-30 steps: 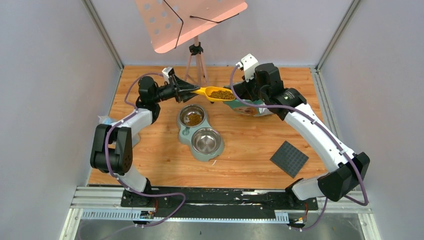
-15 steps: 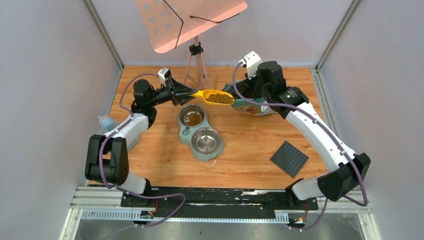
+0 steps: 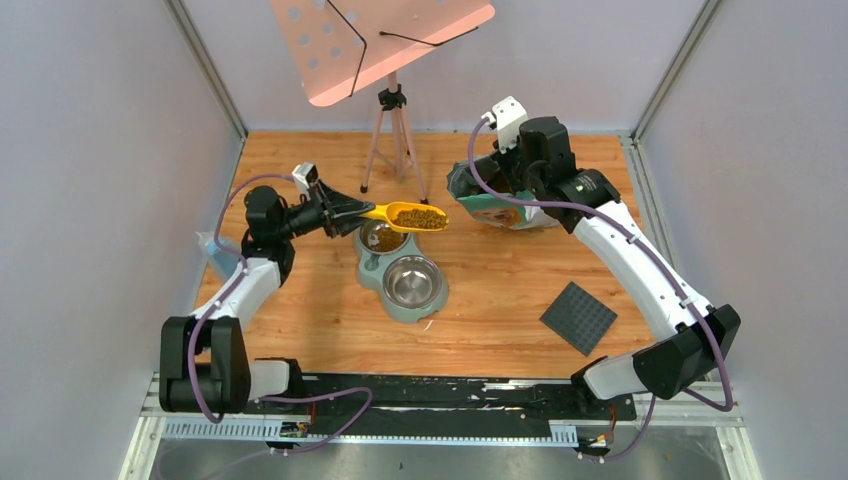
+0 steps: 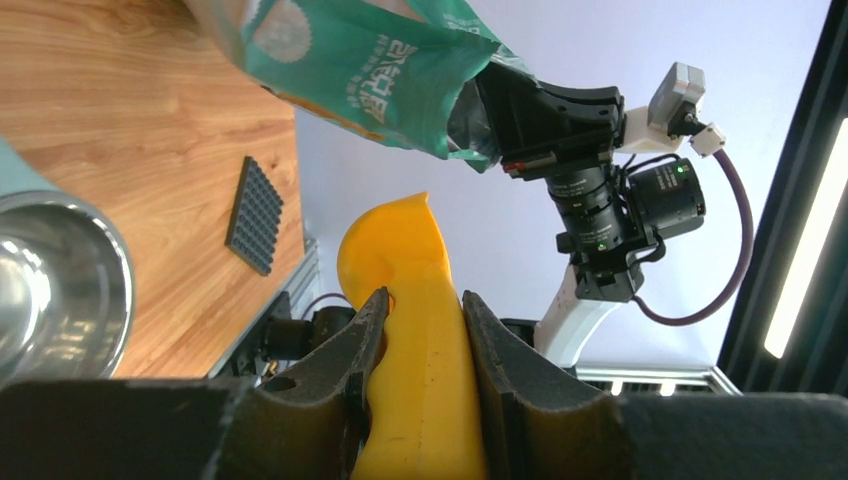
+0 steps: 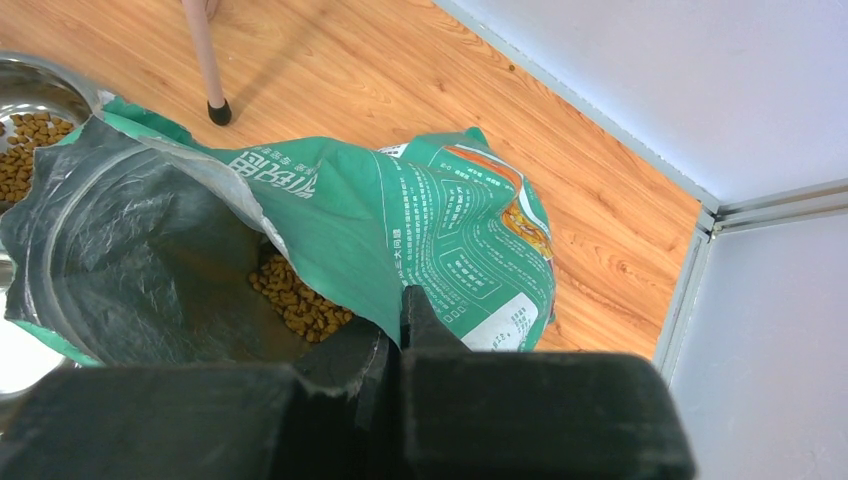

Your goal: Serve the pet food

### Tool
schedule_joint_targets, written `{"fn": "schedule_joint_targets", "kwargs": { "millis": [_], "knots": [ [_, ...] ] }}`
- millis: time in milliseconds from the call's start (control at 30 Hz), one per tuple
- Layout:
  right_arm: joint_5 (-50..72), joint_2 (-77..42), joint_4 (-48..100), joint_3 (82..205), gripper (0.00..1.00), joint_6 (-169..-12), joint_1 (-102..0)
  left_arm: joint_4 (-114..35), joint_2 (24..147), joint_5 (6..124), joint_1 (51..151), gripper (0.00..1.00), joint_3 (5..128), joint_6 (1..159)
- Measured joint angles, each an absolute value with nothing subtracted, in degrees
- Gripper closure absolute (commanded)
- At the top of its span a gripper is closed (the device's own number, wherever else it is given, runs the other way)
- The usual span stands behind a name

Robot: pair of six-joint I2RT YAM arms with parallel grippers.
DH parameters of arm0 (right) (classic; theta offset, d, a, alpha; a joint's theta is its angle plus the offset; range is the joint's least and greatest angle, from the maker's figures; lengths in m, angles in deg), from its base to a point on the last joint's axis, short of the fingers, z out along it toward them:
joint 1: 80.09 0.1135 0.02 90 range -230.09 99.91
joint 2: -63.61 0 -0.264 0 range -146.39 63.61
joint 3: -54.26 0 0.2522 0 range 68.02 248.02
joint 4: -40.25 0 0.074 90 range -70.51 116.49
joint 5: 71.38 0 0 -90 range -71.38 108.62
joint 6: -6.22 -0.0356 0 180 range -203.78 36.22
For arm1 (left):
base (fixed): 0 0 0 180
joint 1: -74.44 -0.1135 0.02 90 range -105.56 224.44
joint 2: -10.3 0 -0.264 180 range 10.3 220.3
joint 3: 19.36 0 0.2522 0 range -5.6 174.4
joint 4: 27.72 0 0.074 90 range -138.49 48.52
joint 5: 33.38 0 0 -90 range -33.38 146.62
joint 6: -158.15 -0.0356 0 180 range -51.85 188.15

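Scoop (image 3: 405, 215) level by far bowl (image 3: 385, 237) so pet food (image 3: 421, 217) won't spill, left gripper (image 4: 425, 330) clamped on handle; right gripper (image 5: 395, 330) pinches bag (image 5: 450, 230) mouth open.

The top camera hangs high behind the robot, looking down on the whole table (image 3: 300, 310) from afar. The left wrist camera sits close behind the left gripper (image 4: 422, 300), facing out along its fingers past the scoop (image 4: 400, 235) to the bag (image 4: 370, 60), mat (image 4: 253, 215) and right arm (image 4: 575, 320). The right wrist camera sits close behind the right gripper (image 5: 395, 325), looking down into the bag ahead of its fingers, a bowl (image 5: 40, 75) off to their left. All three views share the bag.
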State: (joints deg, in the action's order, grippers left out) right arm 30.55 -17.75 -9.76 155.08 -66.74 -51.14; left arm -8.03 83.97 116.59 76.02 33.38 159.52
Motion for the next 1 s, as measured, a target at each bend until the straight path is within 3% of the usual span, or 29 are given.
{"fn": "schedule_joint_targets", "kwargs": {
  "millis": [533,1000],
  "knots": [
    [29.85,-18.69,-9.67,155.48,1.00,-67.42,-51.16,-20.49,70.24,119.78,64.04,1.00,23.65,150.21],
    [29.17,-18.71,-9.67,155.48,1.00,-67.66,-51.42,-30.24,67.42,122.14,59.52,1.00,20.94,141.38]
  ]
}}
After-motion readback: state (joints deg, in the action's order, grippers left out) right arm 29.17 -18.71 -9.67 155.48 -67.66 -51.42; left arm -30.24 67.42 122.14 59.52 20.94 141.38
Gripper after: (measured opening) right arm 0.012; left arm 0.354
